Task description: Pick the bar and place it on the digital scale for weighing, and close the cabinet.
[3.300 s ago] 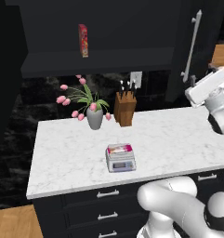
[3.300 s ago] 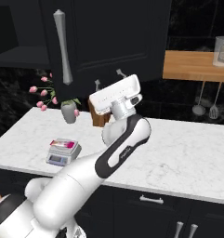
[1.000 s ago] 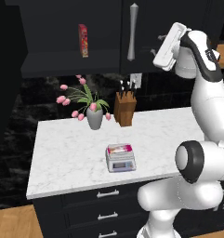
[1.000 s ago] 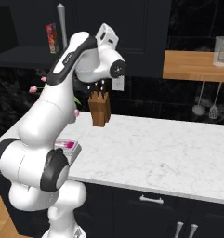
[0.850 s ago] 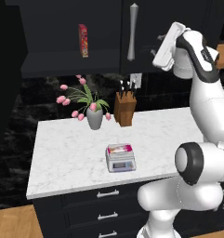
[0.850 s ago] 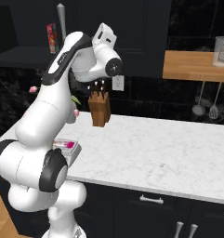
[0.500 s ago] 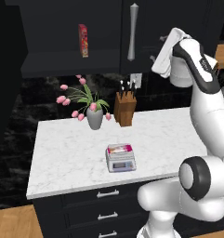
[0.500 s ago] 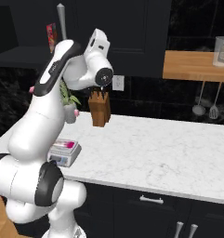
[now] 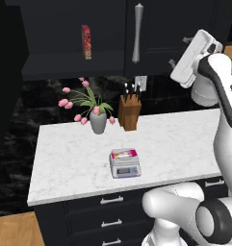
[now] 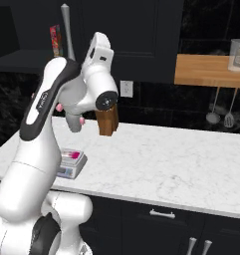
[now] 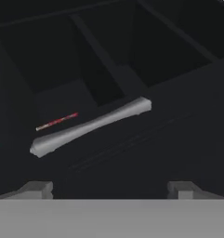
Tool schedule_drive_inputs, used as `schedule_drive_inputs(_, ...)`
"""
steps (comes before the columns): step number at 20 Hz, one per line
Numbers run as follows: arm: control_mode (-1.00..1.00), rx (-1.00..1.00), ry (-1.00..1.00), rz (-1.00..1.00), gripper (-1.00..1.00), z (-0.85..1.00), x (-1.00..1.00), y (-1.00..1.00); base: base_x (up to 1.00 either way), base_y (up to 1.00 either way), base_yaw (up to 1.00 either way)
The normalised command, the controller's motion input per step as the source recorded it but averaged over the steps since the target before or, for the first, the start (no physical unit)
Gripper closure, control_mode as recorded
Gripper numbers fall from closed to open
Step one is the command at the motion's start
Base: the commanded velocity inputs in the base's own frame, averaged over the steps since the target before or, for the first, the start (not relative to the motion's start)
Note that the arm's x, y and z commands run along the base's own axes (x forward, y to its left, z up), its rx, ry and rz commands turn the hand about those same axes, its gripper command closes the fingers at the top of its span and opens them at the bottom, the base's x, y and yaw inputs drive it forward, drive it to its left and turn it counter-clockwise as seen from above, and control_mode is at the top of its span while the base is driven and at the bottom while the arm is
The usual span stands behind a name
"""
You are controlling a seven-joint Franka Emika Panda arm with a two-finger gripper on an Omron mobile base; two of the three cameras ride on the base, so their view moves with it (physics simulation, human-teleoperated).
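Marble counter (image 9: 175, 144) carries the digital scale (image 9: 125, 166) with the bar (image 9: 123, 154) resting on it; gripper (image 11: 108, 188) stands wide and empty facing the cabinet (image 9: 185, 24) handle (image 11: 90, 126), which we judge rigid, best pushed mid-length

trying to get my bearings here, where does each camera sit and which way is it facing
Left base view: behind the arm to its left, facing the counter and cabinet; arm rises at right.
Right base view: behind to its right, same counter; arm rises at left.
Hand view: on the hand, facing the cabinet door handle; gripper open.
Both base views share the digital scale with the bar.
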Motion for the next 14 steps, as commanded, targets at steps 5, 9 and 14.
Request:
schedule_drive_inputs(5,-1.0,-0.17,-0.17,0.0,-1.0,0.01,-1.0,-0.24,0.0,0.0,0.0)
schedule_drive_inputs(9,-1.0,-0.17,-0.26,0.0,-1.0,0.0,-1.0,0.0,0.0,0.0,0.0)
schedule_drive_inputs(14,-1.0,-0.14,-0.27,0.0,-1.0,0.0,-1.0,0.05,0.0,0.0,0.0)
